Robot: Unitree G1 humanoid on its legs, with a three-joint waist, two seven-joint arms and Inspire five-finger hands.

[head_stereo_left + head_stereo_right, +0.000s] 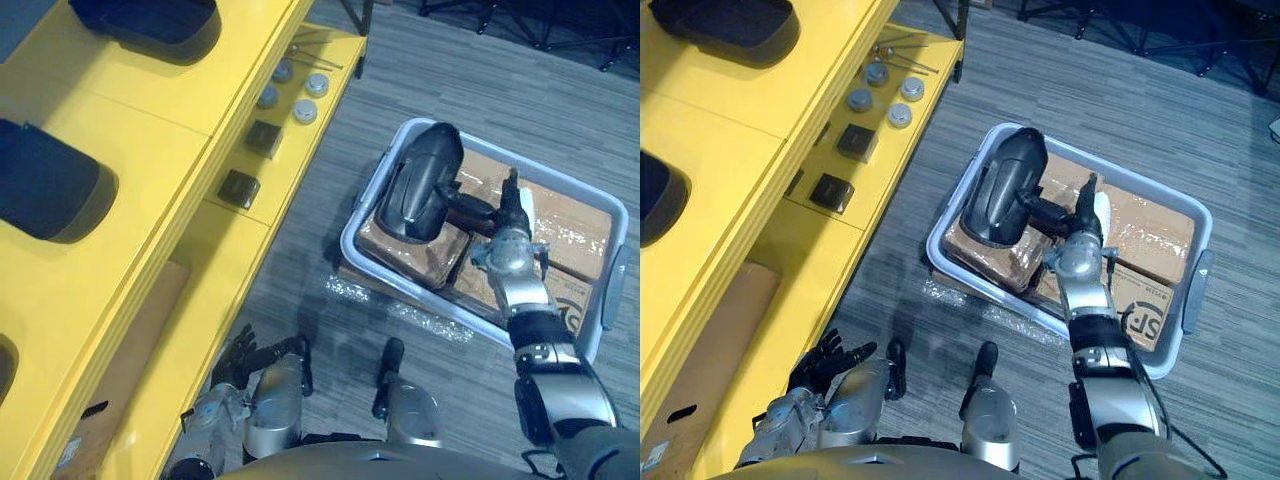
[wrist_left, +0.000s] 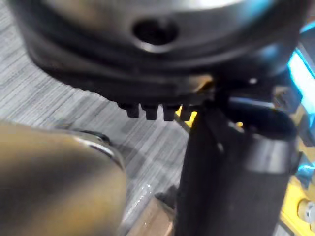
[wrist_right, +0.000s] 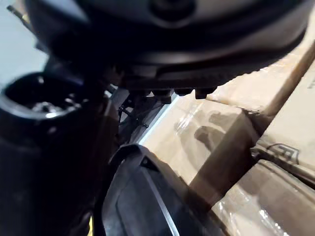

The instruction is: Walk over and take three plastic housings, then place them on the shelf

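Item: black moulded plastic housing [image 1: 425, 180], lying on brown film-wrapped cartons [image 1: 575, 225] in pale grey plastic tub [image 1: 347, 243].
Right hand [image 1: 478, 212]: open beside the housing's rim.
Left hand [image 1: 240, 355]: hanging slack-fingered beside yellow shelf [image 1: 150, 150].
Handling: seeming light, stiff, slick; rim offering the best hold.

Four housings [image 1: 425, 185] [image 1: 150, 25] [image 1: 50, 185], four round discs [image 1: 305, 111], two square blocks [image 1: 239, 188], one bin [image 1: 614, 285], and wrapped boxes [image 1: 560, 215] too overlapped to count.
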